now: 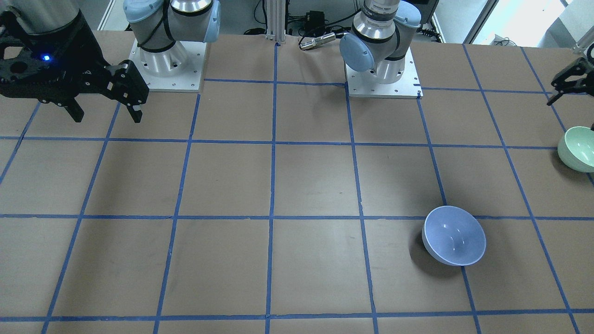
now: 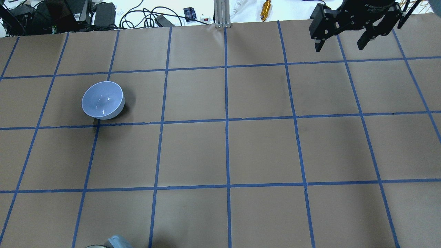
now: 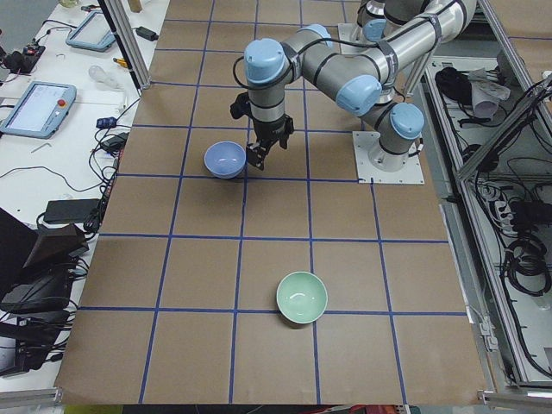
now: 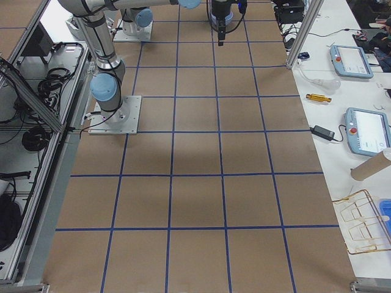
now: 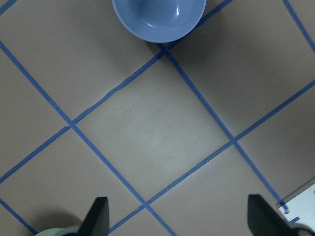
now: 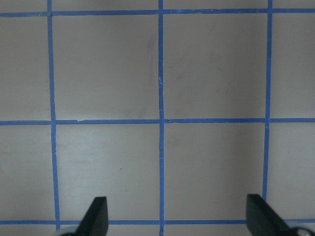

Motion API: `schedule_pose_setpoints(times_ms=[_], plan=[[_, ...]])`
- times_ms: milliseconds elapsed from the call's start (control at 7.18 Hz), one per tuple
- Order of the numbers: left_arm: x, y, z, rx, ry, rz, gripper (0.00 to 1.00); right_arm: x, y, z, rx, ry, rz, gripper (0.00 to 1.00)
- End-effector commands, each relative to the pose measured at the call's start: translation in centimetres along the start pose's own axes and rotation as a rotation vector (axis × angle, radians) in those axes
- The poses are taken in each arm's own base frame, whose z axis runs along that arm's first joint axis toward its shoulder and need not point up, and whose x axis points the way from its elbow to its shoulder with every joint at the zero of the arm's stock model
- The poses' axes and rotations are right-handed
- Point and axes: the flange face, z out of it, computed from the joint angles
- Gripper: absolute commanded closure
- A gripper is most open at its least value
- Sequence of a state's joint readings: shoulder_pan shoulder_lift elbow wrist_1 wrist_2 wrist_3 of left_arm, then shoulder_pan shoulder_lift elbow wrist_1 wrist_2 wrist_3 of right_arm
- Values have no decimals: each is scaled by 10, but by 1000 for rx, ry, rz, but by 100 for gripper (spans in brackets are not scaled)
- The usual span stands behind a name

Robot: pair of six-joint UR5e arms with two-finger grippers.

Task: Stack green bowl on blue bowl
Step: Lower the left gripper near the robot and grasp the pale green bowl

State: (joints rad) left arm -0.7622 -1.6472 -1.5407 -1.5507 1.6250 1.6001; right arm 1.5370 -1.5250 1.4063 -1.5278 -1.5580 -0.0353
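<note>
The pale blue bowl [image 1: 454,235] stands upright on the brown table on my left side; it also shows in the overhead view [image 2: 102,100] and at the top of the left wrist view [image 5: 158,17]. The mint-green bowl [image 1: 577,148] stands upright near the table's left end [image 3: 302,296], apart from the blue bowl; only its rim shows in the left wrist view [image 5: 56,231]. My left gripper [image 5: 178,201] hangs open and empty, high above the table between the two bowls [image 3: 263,153]. My right gripper [image 2: 338,46] is open and empty, high over the far right [image 1: 108,116].
The table is covered in brown paper with a blue tape grid. The two arm bases [image 1: 169,60] [image 1: 383,69] stand at the robot's side. A metal post [image 2: 220,13] and cables lie at the far edge. Tablets [image 3: 39,108] lie on a side bench.
</note>
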Motion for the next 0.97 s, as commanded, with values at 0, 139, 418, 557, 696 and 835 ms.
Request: schedule_pose_setpoints(times_ms=[0, 139, 418, 557, 696, 835], plan=[[-45, 107, 36, 0, -19, 211, 0, 0, 0, -1, 1, 1, 0, 0], [-61, 137, 57, 1, -10, 297, 0, 0, 0, 0, -1, 1, 0, 0], [-86, 204, 110, 1, -9, 533, 0, 0, 0, 0, -1, -1, 0, 0], [-97, 224, 129, -8, -20, 593, 0, 0, 0, 0, -1, -1, 0, 0], [-101, 246, 158, 14, 8, 652, 0, 0, 0, 0, 1, -1, 0, 0], [-103, 273, 188, 22, 12, 691, 0, 0, 0, 0, -1, -1, 0, 0]])
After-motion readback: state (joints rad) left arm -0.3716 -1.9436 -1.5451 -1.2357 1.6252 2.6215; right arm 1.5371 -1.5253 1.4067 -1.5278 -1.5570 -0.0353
